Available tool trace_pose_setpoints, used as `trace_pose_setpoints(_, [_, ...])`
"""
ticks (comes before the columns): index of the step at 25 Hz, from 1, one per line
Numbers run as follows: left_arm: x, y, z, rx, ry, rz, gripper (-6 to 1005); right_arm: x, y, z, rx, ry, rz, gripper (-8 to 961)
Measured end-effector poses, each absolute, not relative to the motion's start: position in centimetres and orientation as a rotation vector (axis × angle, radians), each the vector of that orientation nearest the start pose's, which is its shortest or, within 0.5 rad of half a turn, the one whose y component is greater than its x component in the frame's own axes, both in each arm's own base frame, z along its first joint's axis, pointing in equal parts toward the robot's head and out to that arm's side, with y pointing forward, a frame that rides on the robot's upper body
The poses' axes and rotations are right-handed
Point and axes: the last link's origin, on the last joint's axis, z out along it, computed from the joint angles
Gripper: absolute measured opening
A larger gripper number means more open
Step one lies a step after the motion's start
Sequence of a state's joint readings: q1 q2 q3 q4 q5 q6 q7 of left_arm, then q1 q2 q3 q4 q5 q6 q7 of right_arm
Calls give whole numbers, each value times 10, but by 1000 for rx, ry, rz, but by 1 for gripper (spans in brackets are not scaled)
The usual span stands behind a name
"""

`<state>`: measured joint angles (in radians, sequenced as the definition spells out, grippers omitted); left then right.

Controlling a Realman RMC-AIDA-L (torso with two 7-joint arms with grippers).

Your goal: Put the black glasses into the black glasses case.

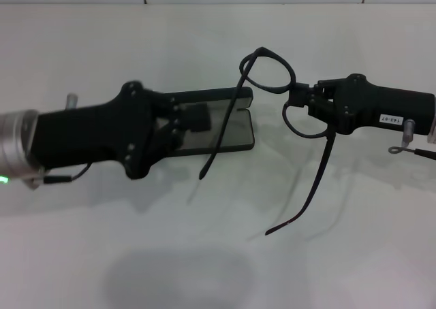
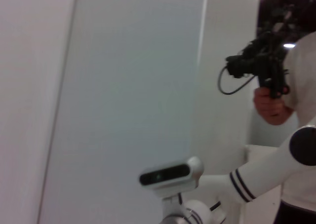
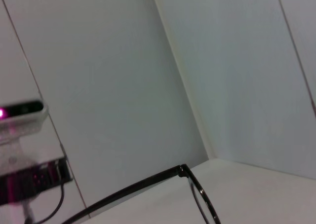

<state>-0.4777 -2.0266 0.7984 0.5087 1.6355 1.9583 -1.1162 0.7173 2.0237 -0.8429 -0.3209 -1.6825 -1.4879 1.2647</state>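
While lifted off the white counter [image 1: 204, 254], black glasses [image 1: 272, 77] pinched at bridge by right end effector [image 1: 303, 94], just right of black glasses case [image 1: 235, 128]. Left end effector [image 1: 194, 118] over case, closed. White wall panels [image 3: 123, 86] behind.

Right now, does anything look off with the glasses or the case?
Yes. The black glasses hang in the air from the right gripper, tilted, temple arms splayed open and dangling. One arm crosses over the open black glasses case. The left gripper is held above the case.
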Motion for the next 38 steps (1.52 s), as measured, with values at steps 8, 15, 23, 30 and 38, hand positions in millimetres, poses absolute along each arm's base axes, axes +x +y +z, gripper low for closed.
trace_pose_setpoints(8, [-208, 294, 22, -2817, -79, -1364, -2, 202, 361, -30, -2760, 545, 993, 78])
trace_pose_setpoints(15, [-200, 295, 14, -2816, -58, -1391, -2, 192, 360, -31, -2798, 508, 1027, 77])
trace_pose_setpoints(23, [-201, 293, 14, -2813, -63, -1403, -2, 181, 359, -33, -2850, 468, 1041, 77])
trace_pose_setpoints(30, [-198, 290, 14, -2822, -45, -1433, -2, 176, 360, -36, -2864, 463, 1047, 77])
trace_pose_setpoints(38, [-194, 287, 8, -2837, -1, -1448, -1, 168, 359, -32, -2866, 445, 1119, 77])
